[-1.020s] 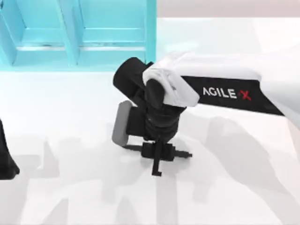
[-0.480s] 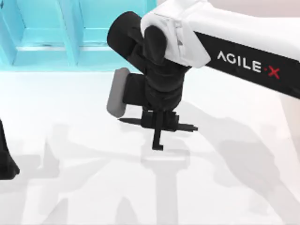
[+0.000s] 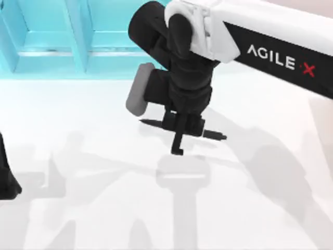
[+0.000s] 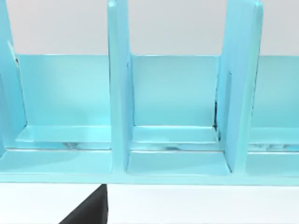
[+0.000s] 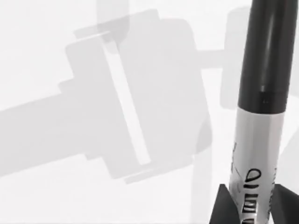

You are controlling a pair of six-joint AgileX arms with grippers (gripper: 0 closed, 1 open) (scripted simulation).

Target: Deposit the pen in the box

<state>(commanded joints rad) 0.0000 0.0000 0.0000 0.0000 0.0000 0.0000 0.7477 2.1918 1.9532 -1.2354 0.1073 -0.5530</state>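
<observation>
Right wrist view has our right gripper [image 5: 247,205] clamped on the pen [image 5: 259,116], fingers [image 5: 219,207] pinching its printed pale band. From above, the pen [image 3: 210,134] lies crosswise beneath that gripper [image 3: 179,127], held off the table [image 3: 78,208], the turquoise box [image 3: 47,41] just beyond. Our left arm [image 3: 6,177] sits parked far left.

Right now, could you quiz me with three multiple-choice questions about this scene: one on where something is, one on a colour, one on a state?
1. Where is the pen?
A. In the box
B. In the right gripper, above the table
C. Lying on the table

2. What colour is the box?
A. Red
B. Light blue
C. Yellow

3. How is the right gripper?
A. Shut on the pen
B. Open, holding nothing
C. Shut on the box

Answers: 1 B, the pen's shadow lies apart below it; 2 B, its walls are light blue; 3 A, the fingers clamp the pen's printed band.
</observation>
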